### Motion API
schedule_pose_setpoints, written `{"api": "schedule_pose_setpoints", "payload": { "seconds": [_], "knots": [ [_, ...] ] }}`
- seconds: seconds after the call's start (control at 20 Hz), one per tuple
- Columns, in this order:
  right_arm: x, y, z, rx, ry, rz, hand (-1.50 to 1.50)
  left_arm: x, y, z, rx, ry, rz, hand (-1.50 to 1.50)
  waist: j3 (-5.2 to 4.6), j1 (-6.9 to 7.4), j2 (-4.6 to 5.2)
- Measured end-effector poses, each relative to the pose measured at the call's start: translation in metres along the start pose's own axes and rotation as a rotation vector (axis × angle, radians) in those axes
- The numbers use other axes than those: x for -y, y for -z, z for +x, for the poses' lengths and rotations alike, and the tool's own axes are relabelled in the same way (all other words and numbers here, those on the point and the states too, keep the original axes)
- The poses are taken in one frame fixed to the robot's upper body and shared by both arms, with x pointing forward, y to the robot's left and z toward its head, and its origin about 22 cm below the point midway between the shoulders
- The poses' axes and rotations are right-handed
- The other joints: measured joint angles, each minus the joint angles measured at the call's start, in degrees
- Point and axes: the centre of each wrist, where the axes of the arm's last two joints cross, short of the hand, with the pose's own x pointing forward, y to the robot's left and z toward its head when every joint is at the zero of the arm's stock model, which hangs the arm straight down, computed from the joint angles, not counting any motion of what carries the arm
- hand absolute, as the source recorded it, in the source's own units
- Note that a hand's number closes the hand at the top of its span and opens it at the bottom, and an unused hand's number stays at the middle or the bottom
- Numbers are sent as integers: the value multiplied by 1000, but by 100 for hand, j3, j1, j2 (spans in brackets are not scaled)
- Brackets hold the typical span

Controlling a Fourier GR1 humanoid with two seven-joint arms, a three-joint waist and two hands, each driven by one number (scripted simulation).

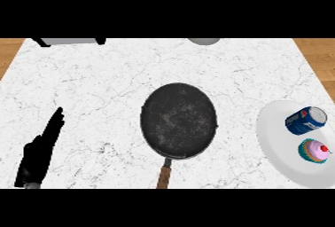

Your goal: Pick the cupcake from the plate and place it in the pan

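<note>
Straight-fingered black left hand (pixel 40 153), speckled round pan (pixel 178 119), frosted cupcake (pixel 315 150)

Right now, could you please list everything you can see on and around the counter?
pan: one, dark with a brown handle, centre of the counter, handle toward the near edge
plate: one, white, right side, partly cut off by the view's edge
cupcake: one, teal wrapper, pink frosting, red top, on the plate's near part
can: one, blue, lying on its side on the plate, beyond the cupcake
counter: one, white marble
grey object: one, far left edge, too cut off to name
pale round object: one, far edge, mostly cut off
left hand: one, black, fingers straight, lower left
right hand: not in view
</note>
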Motion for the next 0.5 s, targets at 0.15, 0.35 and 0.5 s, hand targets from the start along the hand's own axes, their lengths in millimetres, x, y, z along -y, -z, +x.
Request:
{"api": "schedule_pose_setpoints", "payload": {
  "seconds": [0.15,0.35,0.5],
  "knots": [
    [30,-8,2,-35,-152,0,-150,3,-4,2,6,11,-21,0,-1,97,12],
    [51,-23,30,-75,-283,87,-150,10,-4,13,13,12,-40,0,6,188,27],
    [53,-34,60,-89,-345,174,-150,13,-2,21,20,17,-55,0,14,268,38]
  ]
}}
